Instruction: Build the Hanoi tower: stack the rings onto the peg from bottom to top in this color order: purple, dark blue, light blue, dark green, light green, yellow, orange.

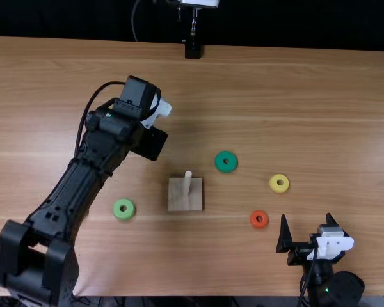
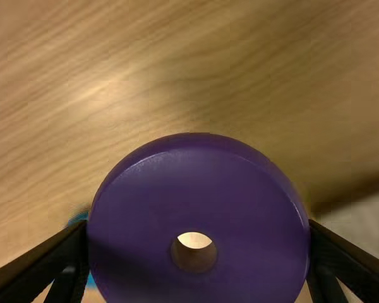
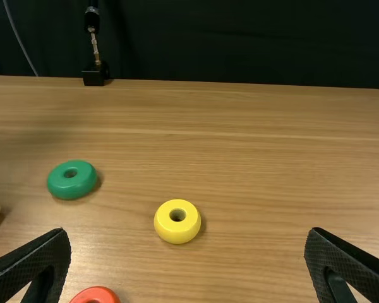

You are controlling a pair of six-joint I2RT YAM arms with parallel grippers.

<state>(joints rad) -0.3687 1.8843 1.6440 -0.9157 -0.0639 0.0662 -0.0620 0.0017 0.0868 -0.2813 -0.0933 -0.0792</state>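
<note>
Left gripper (image 1: pixel 151 142): situated left of and slightly farther than the peg block, its two fingers spread to the width of the purple ring (image 2: pixel 199 173) and pressed against opposite sides of its rim. The left wrist view presents the ring's broad face, with its central hole. Part of a blue object (image 2: pixel 81 217) appears just beyond the ring's edge, largely hidden by the ring and one finger. Right gripper (image 1: pixel 306 220): situated at the near right, fingers wide apart with nothing between them, tips directed toward the far side.

The upright light-colored peg (image 1: pixel 187 183) stands on a square wooden block (image 1: pixel 178 199) near the middle of the table (image 1: pixel 294 96). Four rings lie flat on the wood: the light green ring (image 1: pixel 117 209) to the left of the block; the dark green ring (image 1: pixel 226 166) to its right and slightly farther; the yellow ring (image 1: pixel 279 189) farther right; and the orange ring (image 1: pixel 253 219) nearer than the yellow one and to its left. A black stand (image 1: pixel 192 50) is positioned at the far edge.
</note>
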